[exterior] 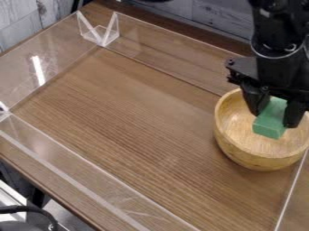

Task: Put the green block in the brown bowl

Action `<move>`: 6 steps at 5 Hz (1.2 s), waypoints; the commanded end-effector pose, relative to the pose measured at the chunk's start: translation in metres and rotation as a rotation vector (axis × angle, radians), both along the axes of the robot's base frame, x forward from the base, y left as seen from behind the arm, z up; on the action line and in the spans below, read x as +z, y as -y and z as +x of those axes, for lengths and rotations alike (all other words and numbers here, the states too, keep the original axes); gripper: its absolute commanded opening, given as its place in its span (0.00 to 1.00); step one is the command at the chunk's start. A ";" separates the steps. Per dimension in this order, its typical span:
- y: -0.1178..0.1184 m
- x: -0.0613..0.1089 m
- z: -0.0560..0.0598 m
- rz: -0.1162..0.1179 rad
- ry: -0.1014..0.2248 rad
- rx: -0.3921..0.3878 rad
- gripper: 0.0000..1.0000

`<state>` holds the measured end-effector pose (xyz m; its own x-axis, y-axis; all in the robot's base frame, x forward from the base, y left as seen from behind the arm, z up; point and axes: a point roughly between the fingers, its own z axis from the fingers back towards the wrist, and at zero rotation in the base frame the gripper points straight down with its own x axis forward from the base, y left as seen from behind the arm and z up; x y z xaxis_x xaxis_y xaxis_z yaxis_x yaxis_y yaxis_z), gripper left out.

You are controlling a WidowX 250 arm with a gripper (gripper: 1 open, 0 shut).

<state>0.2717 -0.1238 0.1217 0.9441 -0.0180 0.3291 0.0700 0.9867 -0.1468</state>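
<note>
The brown bowl [241, 149] stands on the wooden table at the right side of the camera view. My black gripper [276, 111] hangs over its hollow, pointing steeply down, and is shut on the green block [272, 120]. The block sits between the fingers with its lower end down inside the bowl; whether it touches the bowl's floor I cannot tell. The arm rises out of the frame at the top right.
The wooden table [133, 117] is ringed by low clear acrylic walls [54, 167]. A small clear triangular stand [99, 30] sits at the back left. The bowl lies close to the right wall.
</note>
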 end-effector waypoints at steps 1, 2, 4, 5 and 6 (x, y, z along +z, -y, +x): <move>0.003 0.009 0.003 -0.015 0.042 -0.002 0.00; 0.004 0.007 0.003 -0.015 0.042 0.003 0.00; -0.002 -0.002 0.008 -0.014 0.033 0.011 0.00; -0.004 -0.006 0.009 -0.015 0.028 0.014 0.00; -0.006 -0.009 0.011 -0.015 0.024 0.017 1.00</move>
<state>0.2787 -0.1185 0.1040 0.9458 -0.0086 0.3246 0.0598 0.9871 -0.1482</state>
